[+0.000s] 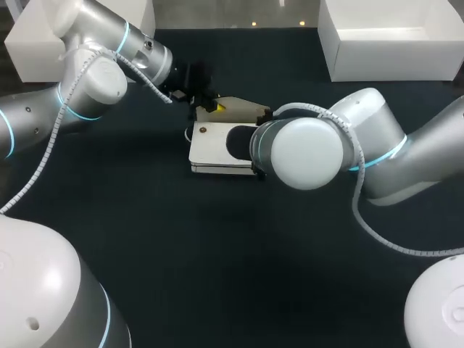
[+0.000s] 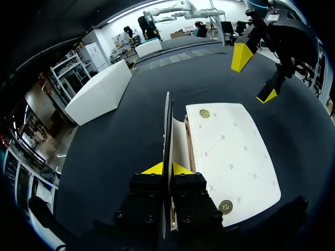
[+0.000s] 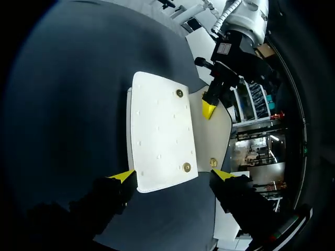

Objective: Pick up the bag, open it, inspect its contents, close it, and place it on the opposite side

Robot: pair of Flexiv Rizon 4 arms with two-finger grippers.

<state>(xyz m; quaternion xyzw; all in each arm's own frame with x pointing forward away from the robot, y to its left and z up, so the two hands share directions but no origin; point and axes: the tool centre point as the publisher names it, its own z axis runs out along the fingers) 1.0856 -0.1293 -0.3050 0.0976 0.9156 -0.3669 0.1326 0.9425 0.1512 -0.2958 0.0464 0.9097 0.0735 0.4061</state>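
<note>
While the white bag [image 1: 209, 148] lies flat on the dark table [image 1: 217, 275], its flap [image 2: 167, 123] stands upright along the bag's far long edge, seen edge-on from the left wrist. The left gripper [image 2: 166, 168] pinches that flap thin between its yellow tips, just beside the bag's quilted face, which carries two brass snaps [image 2: 204, 113] near its ends. The right gripper [image 3: 175, 175] hangs above the bag's right end with fingers spread wide and touching nothing (the quilted face shows in the gap, ahead of and under them). From above, the right arm's wrist [image 1: 304, 152] covers that end of the bag.
</note>
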